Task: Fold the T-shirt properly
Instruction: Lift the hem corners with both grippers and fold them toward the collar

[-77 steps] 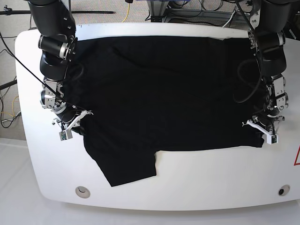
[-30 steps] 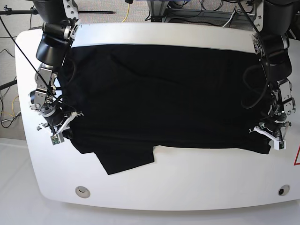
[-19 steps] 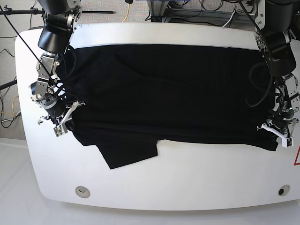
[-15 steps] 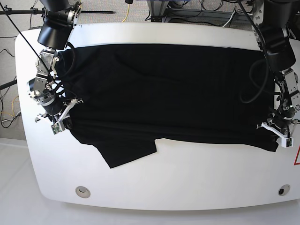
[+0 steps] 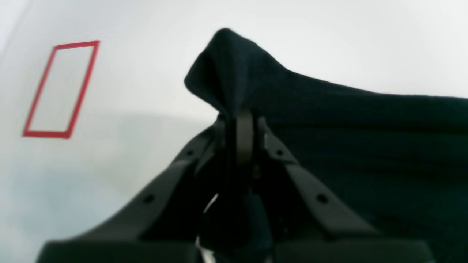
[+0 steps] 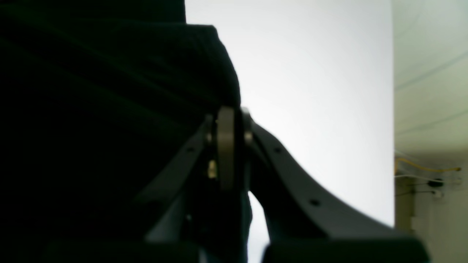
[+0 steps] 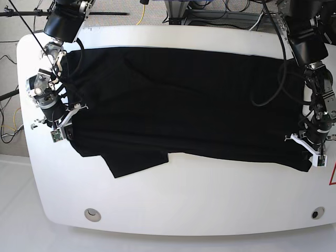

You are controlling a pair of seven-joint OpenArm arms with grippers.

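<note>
A black T-shirt (image 7: 184, 105) is spread across the white table (image 7: 210, 205), its near corners clenched by the left gripper (image 7: 313, 152) and right gripper (image 7: 58, 128); the stretching step appears underway, and folding the pinched edge over seems next.

Off-task surroundings, as we see them

We note a white rounded table (image 7: 210, 205) with two round holes near its front corners (image 7: 93, 213) (image 7: 315, 213), a red tape rectangle (image 5: 60, 89) on its surface, and yellow cable (image 7: 142, 11) on the floor behind.
</note>
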